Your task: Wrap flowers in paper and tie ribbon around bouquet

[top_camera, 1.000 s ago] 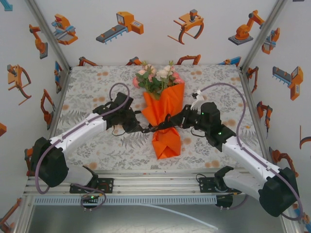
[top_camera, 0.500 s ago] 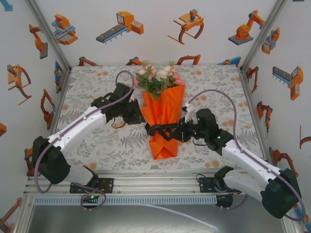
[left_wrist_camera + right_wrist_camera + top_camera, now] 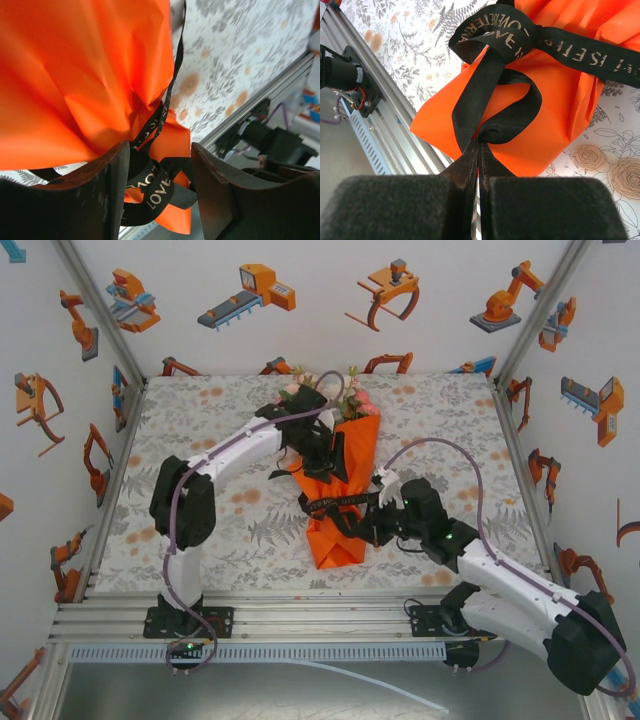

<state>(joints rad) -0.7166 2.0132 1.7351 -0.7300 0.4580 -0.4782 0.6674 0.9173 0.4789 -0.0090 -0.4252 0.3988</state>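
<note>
The bouquet lies mid-table: pink and white flowers [image 3: 322,392] sprout from the orange paper [image 3: 345,455] cone, which points toward the near edge. The black ribbon [image 3: 333,504] circles the cone's waist; its knot with gold lettering [image 3: 492,35] is seen up close. My right gripper [image 3: 479,143] is shut on a loop of ribbon just right of the cone [image 3: 367,521]. Over the cone's upper part hovers my left gripper [image 3: 322,456], open. In its wrist view the jaws stand apart, and the lettered ribbon [image 3: 152,187] lies loose in the gap in front of the paper [image 3: 75,90].
The aluminium rail [image 3: 320,618] runs along the near table edge, close below the cone's tip. White walls with orange robot pictures enclose the floral tablecloth [image 3: 200,430] on three sides. The left arm's elbow [image 3: 180,502] stands left of the bouquet.
My left gripper opened, let go of the ribbon and swung from the cone's left side up over its upper part. The right gripper drew its ribbon loop slightly down and toward the near edge.
</note>
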